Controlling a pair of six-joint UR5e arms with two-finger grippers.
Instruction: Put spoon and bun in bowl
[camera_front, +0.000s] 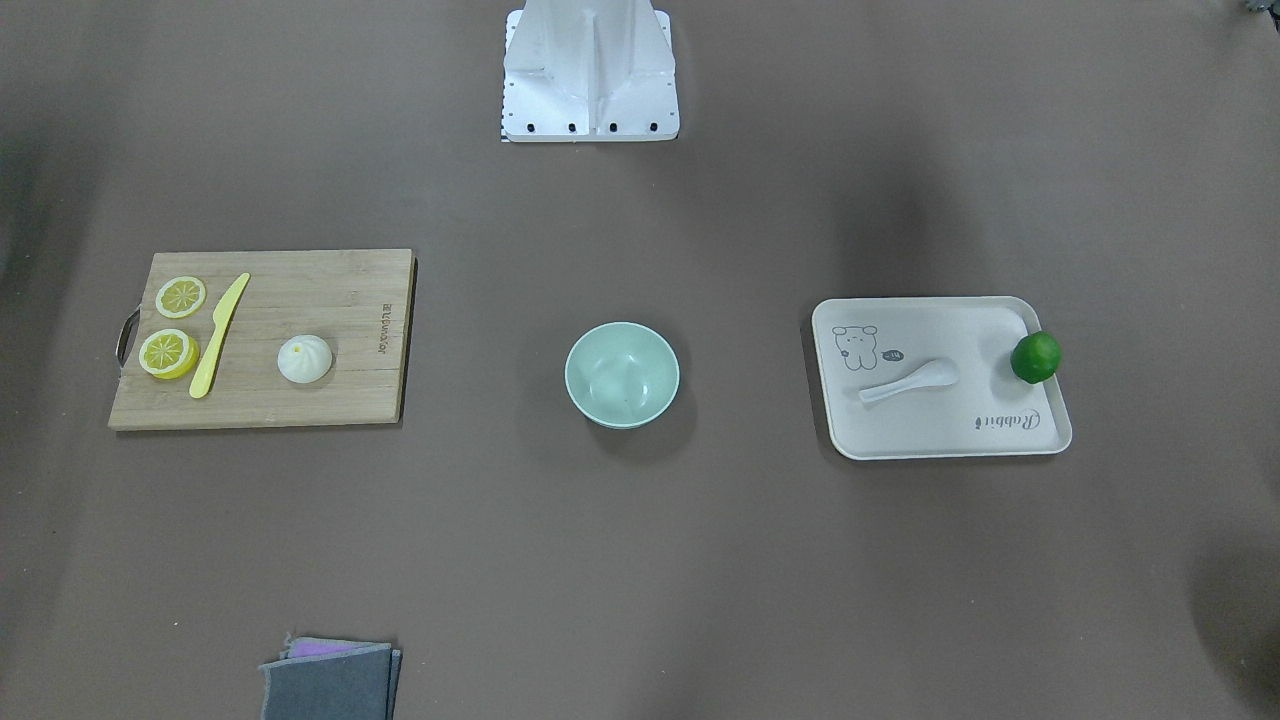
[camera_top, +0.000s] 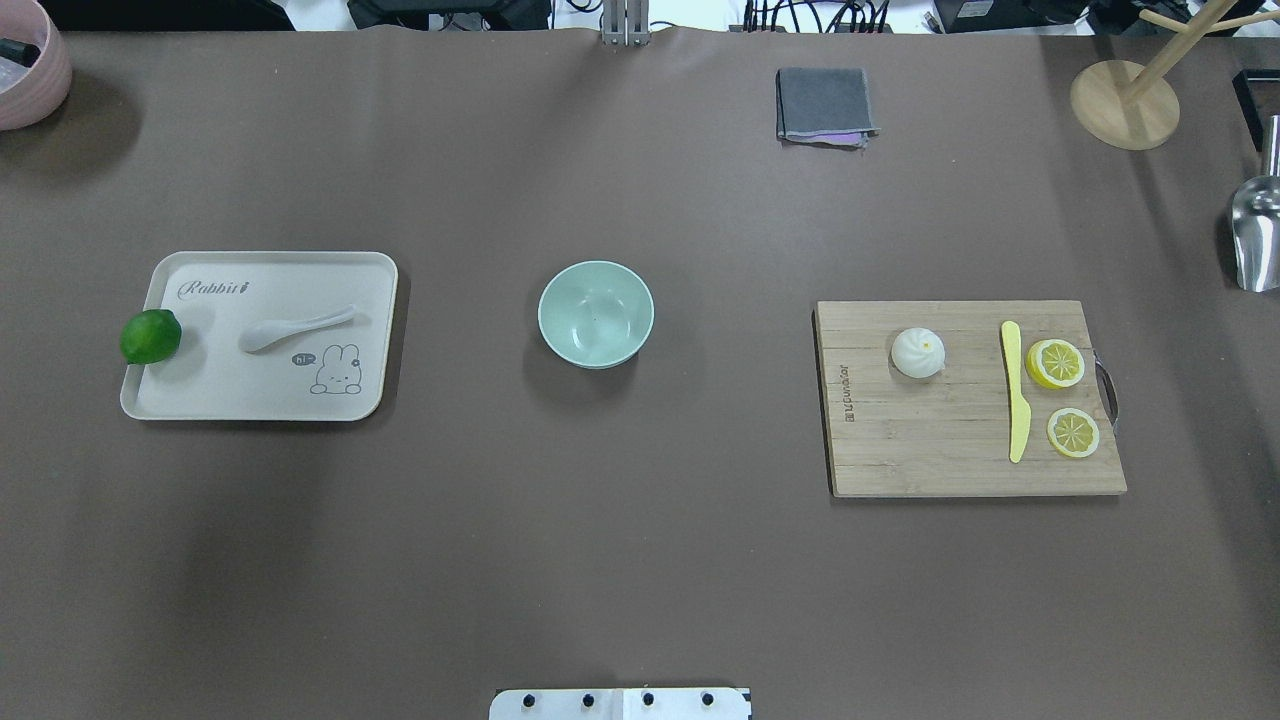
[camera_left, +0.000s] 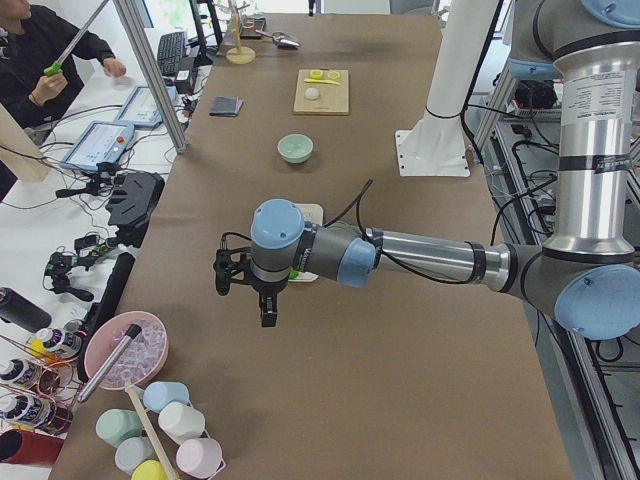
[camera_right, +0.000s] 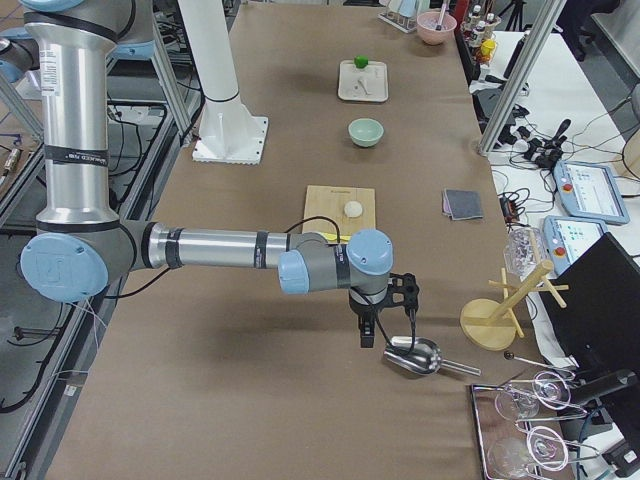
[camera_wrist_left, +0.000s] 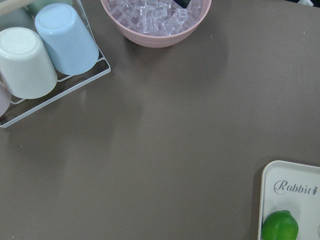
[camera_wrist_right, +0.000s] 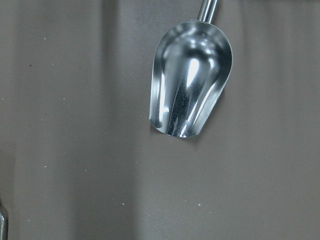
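Observation:
The white spoon (camera_front: 910, 380) lies on the cream tray (camera_front: 930, 425), scoop toward the lime; it also shows in the overhead view (camera_top: 297, 328). The white bun (camera_front: 304, 359) (camera_top: 918, 352) sits on the wooden cutting board (camera_top: 930, 440). The empty mint-green bowl (camera_front: 622, 374) (camera_top: 596, 313) stands mid-table between them. My left gripper (camera_left: 232, 278) hovers beyond the tray, near the pink bowl; I cannot tell if it is open. My right gripper (camera_right: 385, 320) hovers over a metal scoop (camera_wrist_right: 190, 80), past the board; I cannot tell its state either.
A green lime (camera_top: 150, 336) rests at the tray's outer edge. A yellow knife (camera_top: 1015, 390) and two lemon slices (camera_top: 1055, 363) lie on the board. A folded grey cloth (camera_top: 823, 105), a wooden stand (camera_top: 1125, 100), a pink ice bowl (camera_wrist_left: 155, 20) and cups (camera_wrist_left: 65, 37) ring the table.

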